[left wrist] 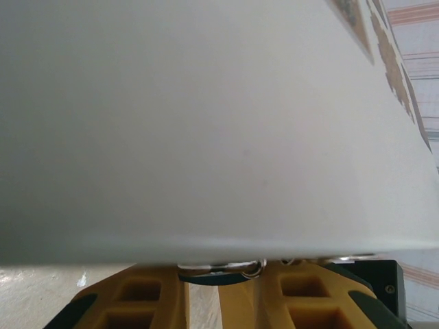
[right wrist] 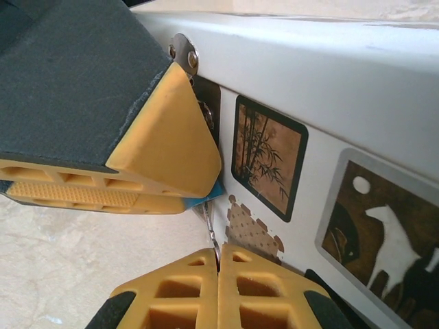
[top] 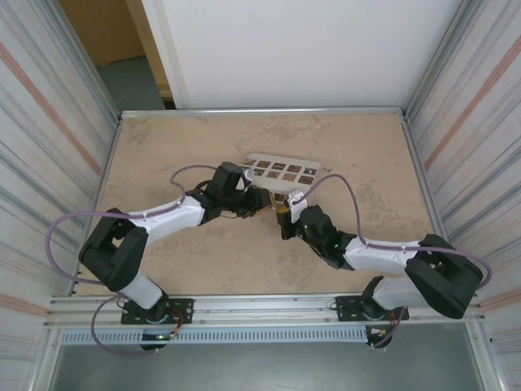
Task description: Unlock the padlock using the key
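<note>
A: Which step? We call it key insertion. The lock is not open yet, as far as we can see.
B: Agreed. The padlock is the blue sliver just left of centre in the right wrist view. It sits hard against the pale box, below the box's metal hasp.
A: And the left claw?
B: Pinching the padlock, we judge. Its yellow fingers are closed on it and only a blue corner pokes out at the tips. In the left wrist view a metal ring sits between the fingers at bottom centre. Shackle or key ring, we cannot tell.
A: And the right claw?
B: Pressed together with no gap, pinching the key, a thin metal strip rising from the seam toward the blue body. Whether the tip is in the keyhole, we cannot tell.
A: Top view?
B: Both claws meet mid-frame over the table, at the box's lower edge.
A: Next move?
B: We'd say seat the key fully along its own axis, then twist the right wrist while the left one braces the body. The risks are the thin key slipping in the pads or the tiny lock turning with it.
</note>
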